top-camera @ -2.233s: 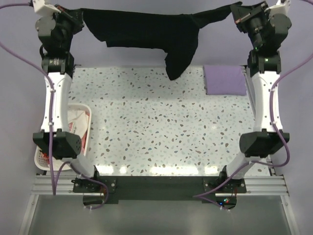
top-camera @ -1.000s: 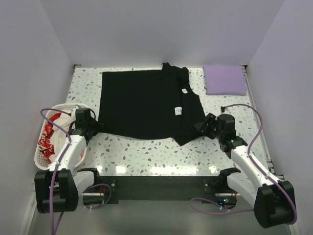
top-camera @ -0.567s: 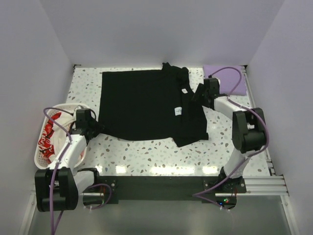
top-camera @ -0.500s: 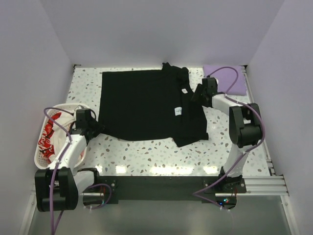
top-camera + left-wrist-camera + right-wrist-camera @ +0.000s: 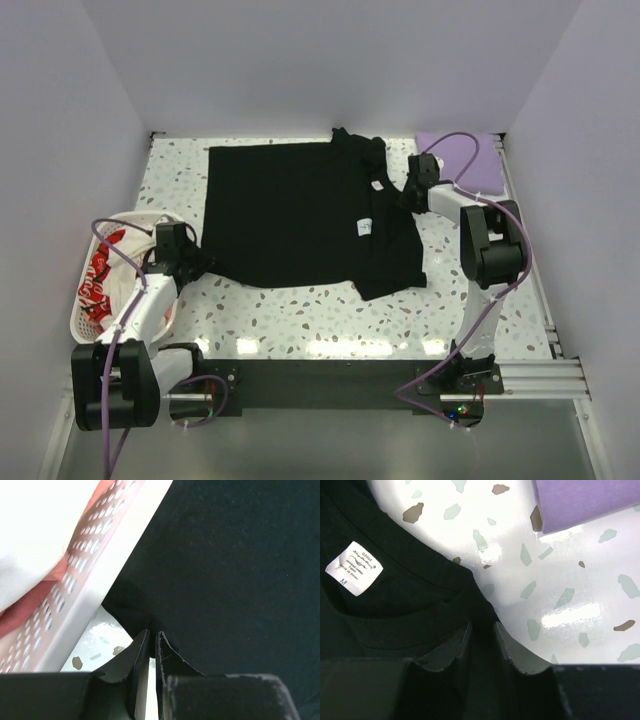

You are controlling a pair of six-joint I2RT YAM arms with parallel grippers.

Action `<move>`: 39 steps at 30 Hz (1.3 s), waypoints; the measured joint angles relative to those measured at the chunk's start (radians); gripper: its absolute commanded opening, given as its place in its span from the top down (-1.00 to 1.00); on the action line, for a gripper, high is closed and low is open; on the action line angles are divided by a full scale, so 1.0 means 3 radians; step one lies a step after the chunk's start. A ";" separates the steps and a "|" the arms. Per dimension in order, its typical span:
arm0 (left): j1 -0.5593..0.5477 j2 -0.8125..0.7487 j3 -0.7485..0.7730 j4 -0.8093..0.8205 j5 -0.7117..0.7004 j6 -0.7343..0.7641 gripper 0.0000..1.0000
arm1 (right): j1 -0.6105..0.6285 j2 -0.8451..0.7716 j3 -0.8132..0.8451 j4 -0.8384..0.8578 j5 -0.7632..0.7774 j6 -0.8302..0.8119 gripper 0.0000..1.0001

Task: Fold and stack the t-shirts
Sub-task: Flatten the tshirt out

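The black t-shirt (image 5: 290, 210) lies spread flat on the table, its right side folded over with a white label (image 5: 354, 567) showing. My left gripper (image 5: 196, 262) is shut on the shirt's near left corner (image 5: 145, 615), next to the basket. My right gripper (image 5: 408, 190) is at the shirt's right edge by the collar, and its jaws are closing on black fabric (image 5: 445, 600). The lavender t-shirt (image 5: 468, 165) lies folded at the back right and also shows in the right wrist view (image 5: 585, 500). The white t-shirt with red lettering (image 5: 100, 275) lies in the basket.
The white slotted basket (image 5: 84, 325) stands at the table's left edge, right beside my left gripper, and its wall (image 5: 100, 565) crosses the left side of the left wrist view. White walls close in the table on the left, back and right.
Both arms lowered the black shirt from the air and laid it flat. My right gripper then moved from the shirt's near right corner to the collar side. The left gripper has stayed put since the shirt was laid down.
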 measured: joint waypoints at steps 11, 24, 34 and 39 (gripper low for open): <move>0.0000 0.0017 0.0000 -0.0003 0.0010 -0.0001 0.68 | -0.0205 -0.0172 -0.0189 -0.0113 -0.0095 0.0053 0.73; 0.0000 0.0005 -0.0075 -0.0004 0.0034 -0.0003 0.68 | -0.0518 -0.0689 -0.0696 -0.0243 -0.0340 0.0121 0.14; 0.0000 -0.0060 -0.0094 -0.0064 -0.0053 -0.0010 0.68 | -0.0501 -0.1771 -0.1511 -0.0247 -0.0806 0.0257 -0.05; 0.0000 -0.0093 -0.0097 -0.0195 -0.0220 -0.0066 0.66 | -0.0497 -0.2223 -0.1823 -0.0431 -0.0974 0.0317 -0.07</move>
